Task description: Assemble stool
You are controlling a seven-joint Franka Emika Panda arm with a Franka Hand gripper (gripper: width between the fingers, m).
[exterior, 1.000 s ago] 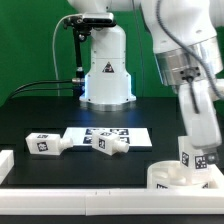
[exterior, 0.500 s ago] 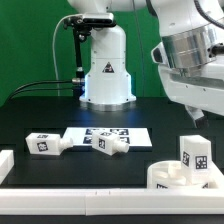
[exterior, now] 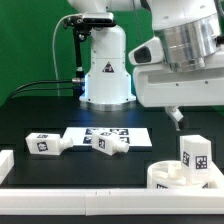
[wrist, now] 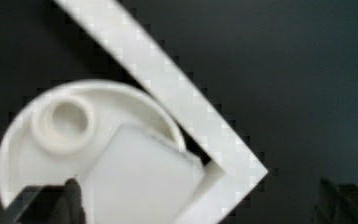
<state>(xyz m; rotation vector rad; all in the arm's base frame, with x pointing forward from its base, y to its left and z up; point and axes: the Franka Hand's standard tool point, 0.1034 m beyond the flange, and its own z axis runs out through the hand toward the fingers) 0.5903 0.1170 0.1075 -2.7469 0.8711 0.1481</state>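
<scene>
Versus a second ago: no longer down around the upright leg [exterior: 195, 153] plugged into the seat [exterior: 168, 176]. Lifted well clear now. Leg left standing, nothing else shifted.

Spread wide and holding nothing: tool [wrist: 197, 204], fingers [wrist: 43, 203] blurred and far apart.

Below the tool, well apart from it: seat with upright leg, at the exterior view's right. Tucked into the corner of the border rail [exterior: 80, 198] on the bench [exterior: 30, 120].

Only in the exterior view: loose leg [exterior: 45, 143] on bare bench, second loose leg [exterior: 108, 144] overlapping the marker board [exterior: 135, 132], robot base [exterior: 105, 65] behind.

Only in the wrist view: round socket [wrist: 64, 120] in the seat top, rail corner just beside the disc.
</scene>
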